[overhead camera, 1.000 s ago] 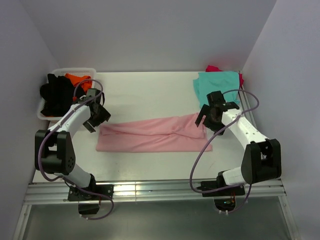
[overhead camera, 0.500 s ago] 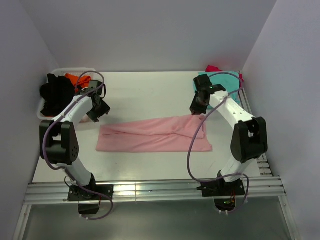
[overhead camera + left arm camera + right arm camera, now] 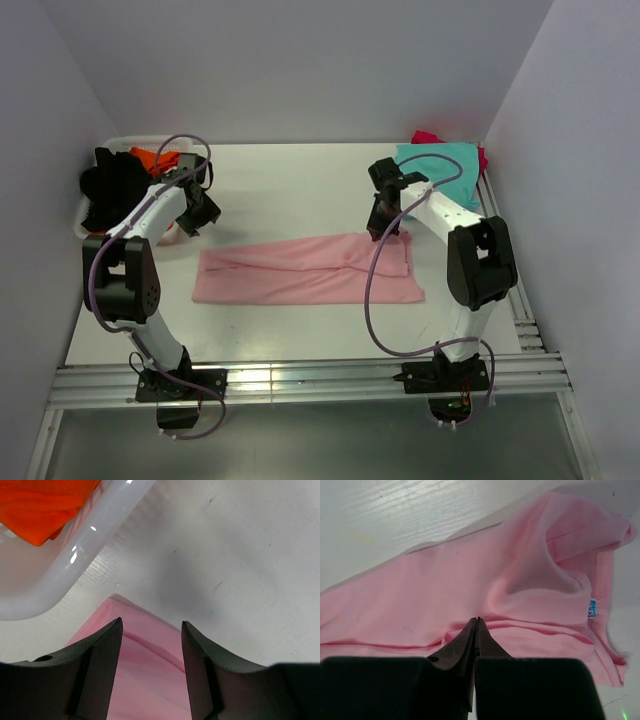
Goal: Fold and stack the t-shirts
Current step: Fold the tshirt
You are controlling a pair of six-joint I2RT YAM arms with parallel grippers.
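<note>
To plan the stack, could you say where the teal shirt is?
In the top view, the teal shirt lies in the far right corner of the table, over a magenta shirt.

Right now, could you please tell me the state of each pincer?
Left pincer: open, holding nothing.
Right pincer: closed, holding nothing, above the light pink t-shirt.

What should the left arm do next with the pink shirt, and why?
Probably the left end effector should lower and close on the far corner of the pink t-shirt. Its jaws stand open over that corner, while the right end effector is shut and empty above the cloth at the other end.
</note>
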